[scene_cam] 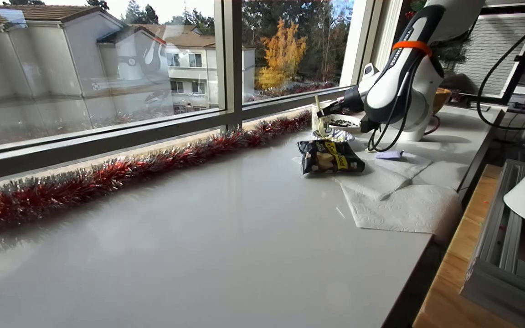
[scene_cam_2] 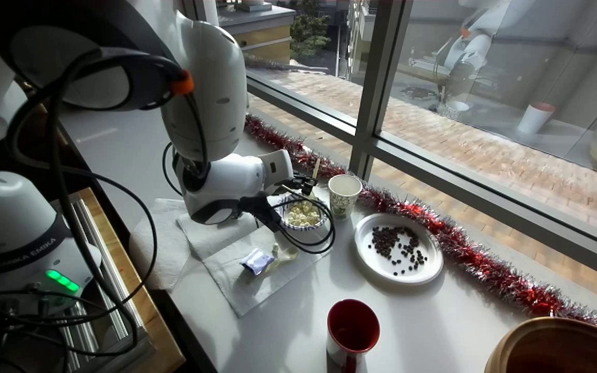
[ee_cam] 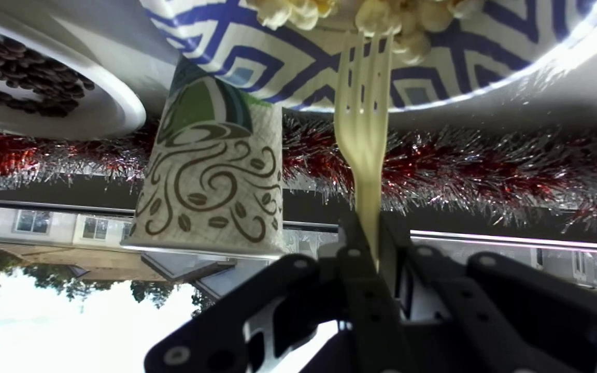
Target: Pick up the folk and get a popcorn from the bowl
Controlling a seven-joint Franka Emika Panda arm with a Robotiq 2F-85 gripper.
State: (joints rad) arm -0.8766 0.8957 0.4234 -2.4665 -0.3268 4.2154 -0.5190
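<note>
My gripper [ee_cam: 373,233] is shut on the pale yellow plastic fork [ee_cam: 363,129], holding its handle with the tines toward the bowl. The gripper also shows in both exterior views [scene_cam: 321,112] [scene_cam_2: 309,184], with the fork [scene_cam_2: 316,168] near upright. The bowl [ee_cam: 278,62] is white with a blue pattern and also shows in both exterior views [scene_cam: 333,133] [scene_cam_2: 302,227]. Popcorn [ee_cam: 379,18] lies in it, pale yellow, and shows beneath the gripper [scene_cam_2: 302,213]. The tines overlap the popcorn and the bowl's inner wall in the wrist view; whether they pierce a piece I cannot tell.
A paper cup [scene_cam_2: 344,196] stands close beside the bowl. A white plate [scene_cam_2: 373,270] of dark beans, a red-white mug [scene_cam_2: 353,331] and a large brown bowl [scene_cam_2: 557,329] lie beyond. A black snack bag [scene_cam: 331,157], paper towels [scene_cam: 399,209] and tinsel [scene_cam: 153,159] are near.
</note>
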